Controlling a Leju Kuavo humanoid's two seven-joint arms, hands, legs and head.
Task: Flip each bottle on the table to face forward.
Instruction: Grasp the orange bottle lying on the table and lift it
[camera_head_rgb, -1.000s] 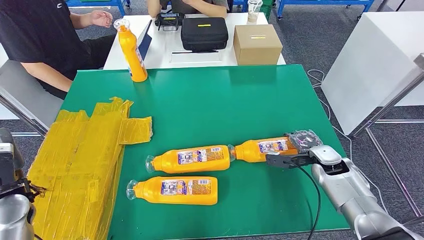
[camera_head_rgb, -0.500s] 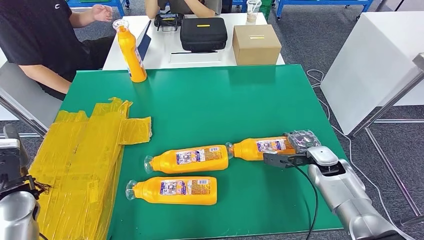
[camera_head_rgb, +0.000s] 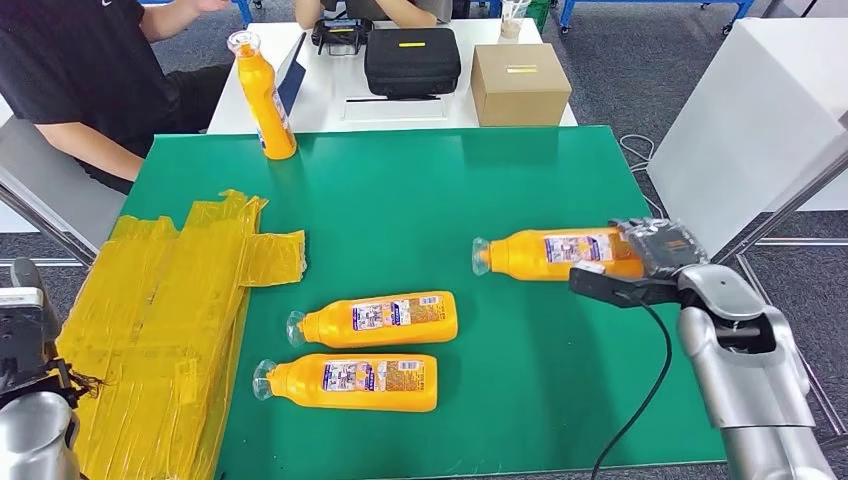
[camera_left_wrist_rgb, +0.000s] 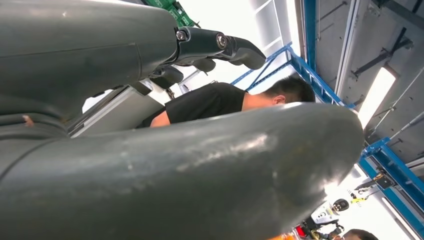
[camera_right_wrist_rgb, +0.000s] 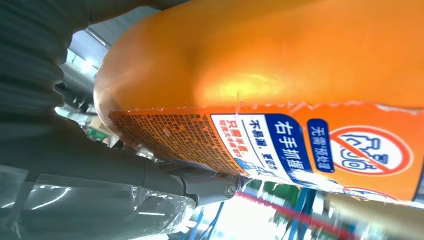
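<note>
Orange bottle (camera_head_rgb: 560, 254) lies sideways, its base between the right hand's (camera_head_rgb: 640, 268) fingers (camera_head_rgb: 600, 285).

Head cam: high, looks fwd/down over green desk (camera_head_rgb: 420, 190). R wrist cam: v. close under orange bottle (camera_right_wrist_rgb: 280, 65), also seen in head view (camera_head_rgb: 560, 254). L wrist cam: tilted up at ceiling, behind left hand (camera_left_wrist_rgb: 150, 165).

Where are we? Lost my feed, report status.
Right hand grips one orange bottle, lifted. Left hand free. Two bottles lying flat. Path clear.
</note>
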